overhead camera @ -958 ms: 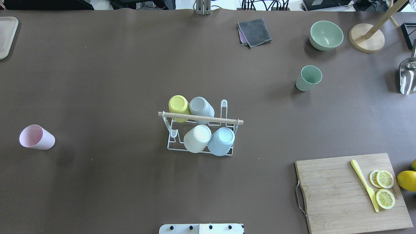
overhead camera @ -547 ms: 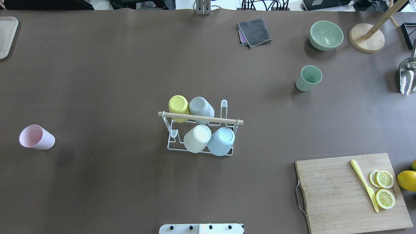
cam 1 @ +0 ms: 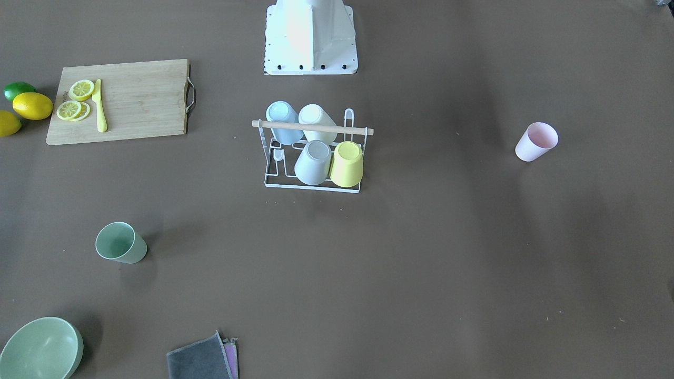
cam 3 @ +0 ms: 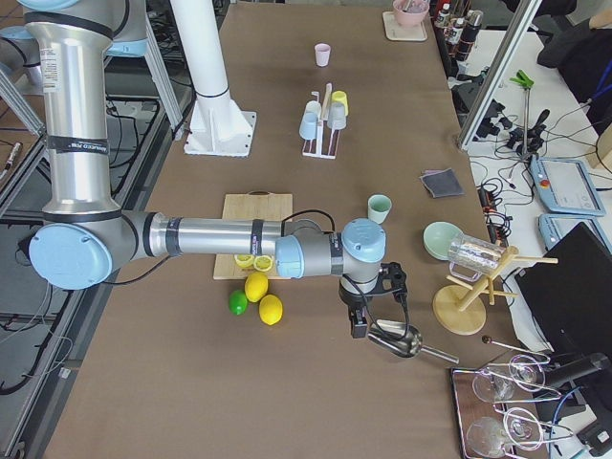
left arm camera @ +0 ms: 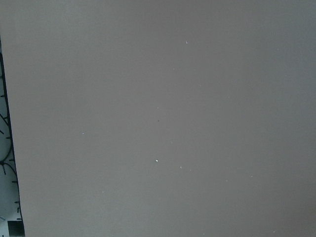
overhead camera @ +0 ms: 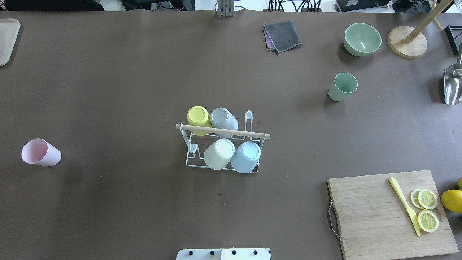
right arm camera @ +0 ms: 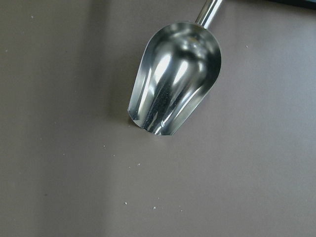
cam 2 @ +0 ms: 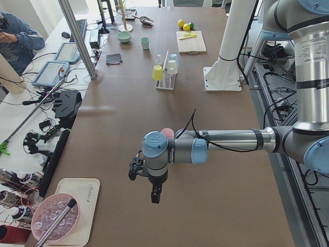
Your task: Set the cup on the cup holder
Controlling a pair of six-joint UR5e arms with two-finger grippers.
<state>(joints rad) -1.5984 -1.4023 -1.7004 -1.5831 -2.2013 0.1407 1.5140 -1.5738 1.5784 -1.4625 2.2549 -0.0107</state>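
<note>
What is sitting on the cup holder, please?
Four upturned cups sit on the cup holder: yellow cup, grey cup, cream cup, blue cup. Two prongs stand bare; those under the cups are hidden.

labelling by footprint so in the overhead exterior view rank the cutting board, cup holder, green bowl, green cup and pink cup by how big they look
1. cutting board, clearly largest
2. cup holder
3. green bowl
4. green cup and pink cup: they look about alike, so no ranking between them
</note>
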